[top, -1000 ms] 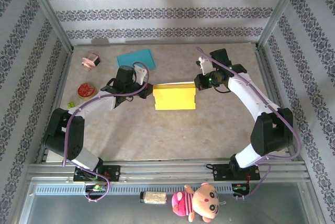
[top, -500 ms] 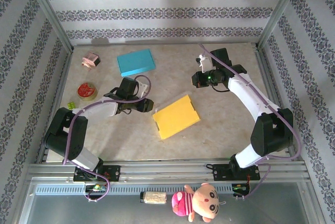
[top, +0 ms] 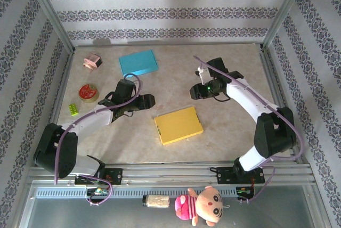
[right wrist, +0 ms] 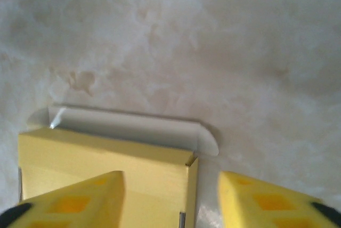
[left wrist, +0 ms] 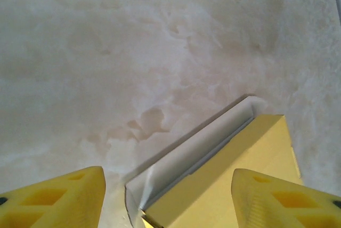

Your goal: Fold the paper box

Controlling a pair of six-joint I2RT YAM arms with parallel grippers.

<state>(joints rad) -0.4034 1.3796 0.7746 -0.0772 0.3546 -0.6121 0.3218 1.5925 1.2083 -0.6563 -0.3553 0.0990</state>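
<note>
From above, the yellow paper box [top: 178, 125] lies flat mid-frame on the bench [top: 229, 132], between the left fingers [top: 147, 100] and right fingers [top: 194, 94]. Left wrist view: fingers spread, empty, box at bottom centre. Right wrist view: likewise, box lower left.

Yellow paper box [top: 178, 125] flat and slightly askew in the middle of the table [top: 226, 135], apart from both arms: left gripper [top: 147, 100] just off its far left, right gripper [top: 194, 92] just past its far right corner. Blue box [top: 138, 62] at the back, just left of centre, with a pink toy [top: 92, 60], red disc [top: 88, 92] and green block [top: 73, 108] along the left edge. Plush doll [top: 202, 206] beyond the near edge.
</note>
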